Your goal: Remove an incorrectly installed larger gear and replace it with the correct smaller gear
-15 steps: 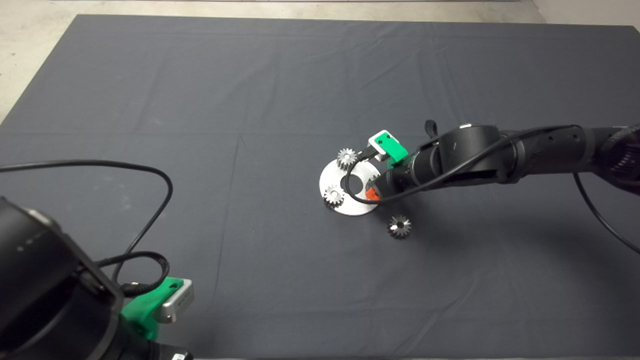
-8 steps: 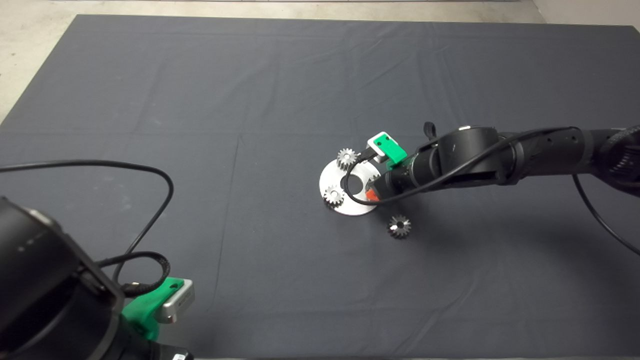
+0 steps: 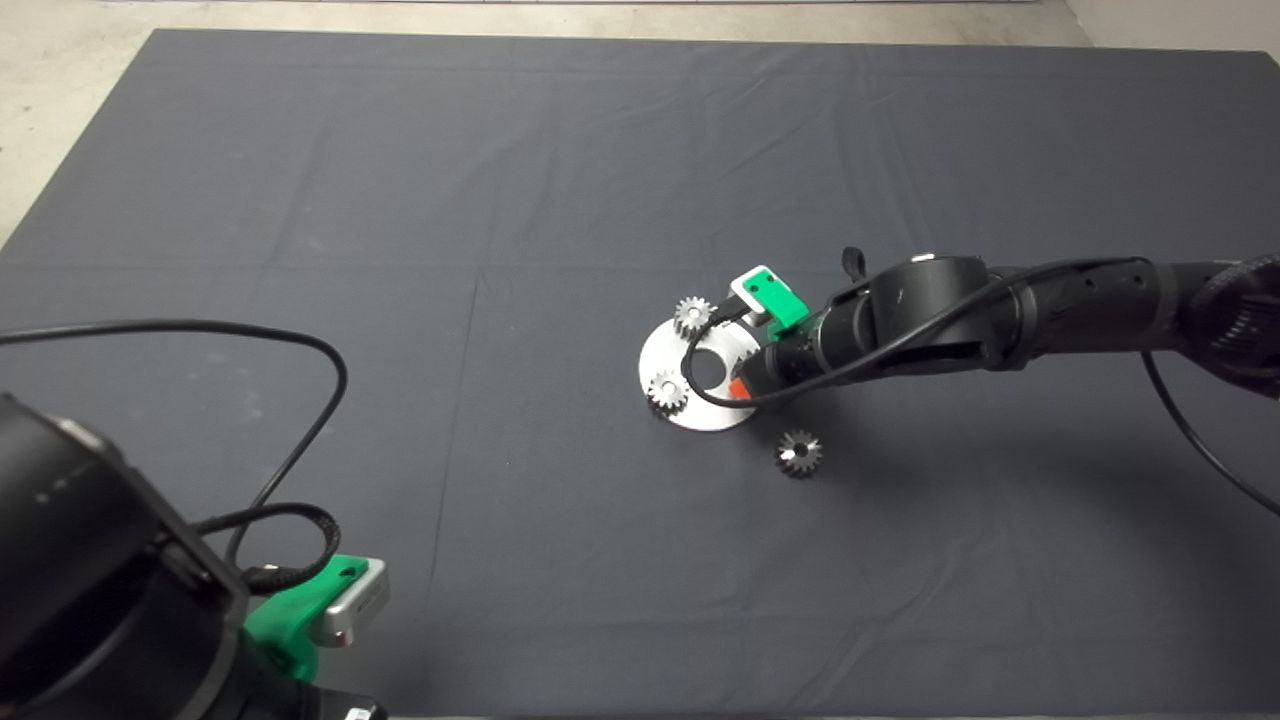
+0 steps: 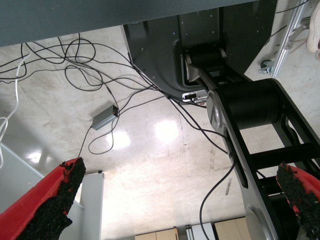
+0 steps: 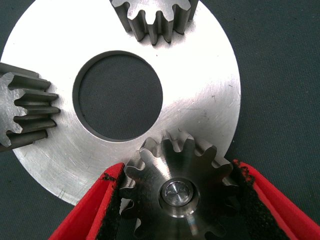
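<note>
A round steel plate with a centre hole lies on the dark mat; it also shows in the right wrist view. Two small gears stand on its rim. My right gripper is at the plate's right edge. In the right wrist view the right gripper is shut on the smaller gear, which sits on the plate with a shiny pin in its centre hole. The larger gear lies loose on the mat just beside the plate. My left gripper is parked at the lower left, open and empty.
The right arm reaches in from the right edge above the mat. A black cable loops over the mat's left part from the left arm. The left wrist view shows floor, cables and a black frame.
The right gripper has shifted slightly left and down over the plate's right edge. The gears on the plate and the loose gear have not moved.
</note>
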